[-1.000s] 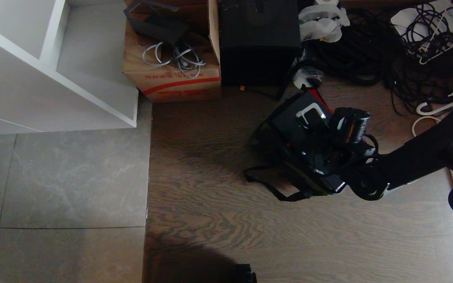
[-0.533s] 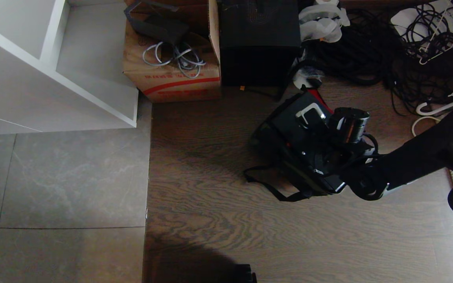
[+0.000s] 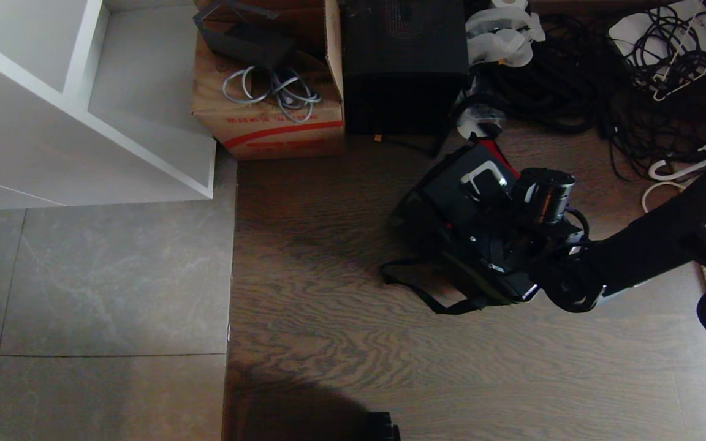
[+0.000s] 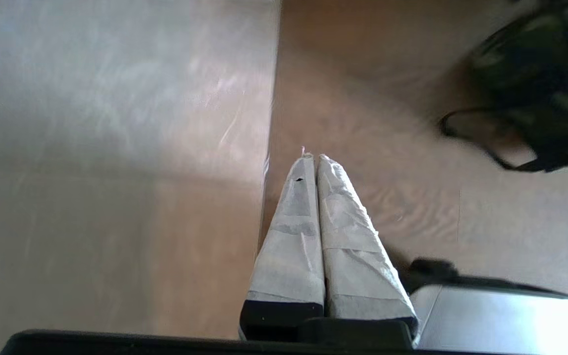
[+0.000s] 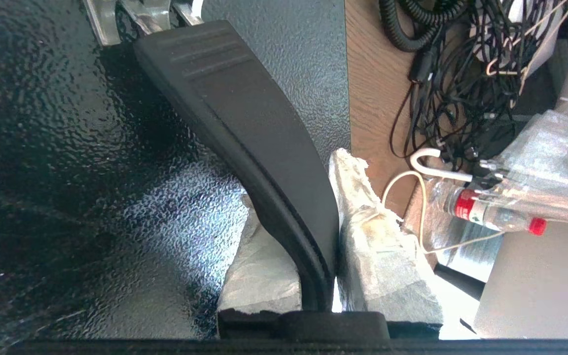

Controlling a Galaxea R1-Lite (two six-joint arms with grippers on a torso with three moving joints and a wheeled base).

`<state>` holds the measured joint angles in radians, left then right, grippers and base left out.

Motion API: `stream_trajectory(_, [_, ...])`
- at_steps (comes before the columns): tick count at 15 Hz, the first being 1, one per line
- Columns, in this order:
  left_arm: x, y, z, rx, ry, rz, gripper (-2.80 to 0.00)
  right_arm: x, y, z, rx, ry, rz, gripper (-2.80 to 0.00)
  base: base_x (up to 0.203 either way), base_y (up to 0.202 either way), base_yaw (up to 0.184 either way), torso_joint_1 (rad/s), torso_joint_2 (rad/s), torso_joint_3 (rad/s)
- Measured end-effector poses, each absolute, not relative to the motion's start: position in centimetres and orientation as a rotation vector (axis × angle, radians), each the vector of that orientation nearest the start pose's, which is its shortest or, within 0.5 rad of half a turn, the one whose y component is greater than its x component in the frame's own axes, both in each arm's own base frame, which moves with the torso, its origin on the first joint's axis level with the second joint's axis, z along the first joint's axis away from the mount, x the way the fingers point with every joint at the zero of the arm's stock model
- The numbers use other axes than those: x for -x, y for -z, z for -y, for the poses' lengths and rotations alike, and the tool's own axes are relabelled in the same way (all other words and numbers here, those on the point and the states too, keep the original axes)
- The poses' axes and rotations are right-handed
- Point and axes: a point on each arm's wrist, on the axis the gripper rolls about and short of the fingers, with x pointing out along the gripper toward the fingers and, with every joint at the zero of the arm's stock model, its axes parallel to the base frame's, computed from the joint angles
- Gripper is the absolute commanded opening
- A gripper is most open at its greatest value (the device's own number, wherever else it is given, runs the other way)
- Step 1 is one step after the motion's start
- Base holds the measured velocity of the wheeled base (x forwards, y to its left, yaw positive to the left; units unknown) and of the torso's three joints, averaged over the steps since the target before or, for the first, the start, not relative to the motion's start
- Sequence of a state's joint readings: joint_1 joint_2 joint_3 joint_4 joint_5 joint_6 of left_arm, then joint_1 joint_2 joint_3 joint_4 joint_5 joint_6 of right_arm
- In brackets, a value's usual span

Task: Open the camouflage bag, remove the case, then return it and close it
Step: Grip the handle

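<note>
Right gripper (image 5: 321, 231) is clamped on the black handle bar (image 5: 244, 128) of the case (image 3: 460, 193), taped fingers (image 5: 377, 246) pressing the bar from both sides; in the head view the case sits right of centre, partly inside the open camouflage bag (image 3: 482, 285) on the wood floor (image 3: 341, 343), a sliver of red lining showing at its upper edge. Left gripper (image 4: 312, 157) hangs over the seam between tile and wood, taped fingers pressed together with nothing between them, the bag at the upper right of its wrist view. Cardboard carton (image 3: 267, 125) and tall black box (image 3: 403, 61) stand at the top of the head view, tangled cables (image 3: 580, 73) to their right.
</note>
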<state>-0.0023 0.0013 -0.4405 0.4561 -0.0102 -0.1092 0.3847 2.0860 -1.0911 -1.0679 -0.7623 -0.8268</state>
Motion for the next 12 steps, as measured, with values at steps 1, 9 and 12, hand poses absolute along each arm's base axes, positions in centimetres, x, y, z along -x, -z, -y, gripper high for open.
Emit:
stream_trajectory(1, [7.5, -14.2, 0.0, 0.113, -0.002, -0.033, -2.8, -37.9, -16.2, -13.7, 0.777, 0.379, -0.098, -2.8, 0.0, 0.0, 0.0, 0.0, 0.0, 0.0])
stream_trajectory(9, [8.6, -13.8, -0.2, 0.107, -0.065, -0.148, -2.8, -37.9, -16.3, -13.6, 0.777, 0.38, -0.097, -2.8, 0.0, 0.0, 0.0, 0.0, 0.0, 0.0])
stream_trajectory(12, [9.2, -13.0, -0.2, 0.102, -0.079, -0.251, -2.8, -37.9, -16.3, -13.6, 0.777, 0.38, -0.098, -2.8, 0.0, 0.0, 0.0, 0.0, 0.0, 0.0])
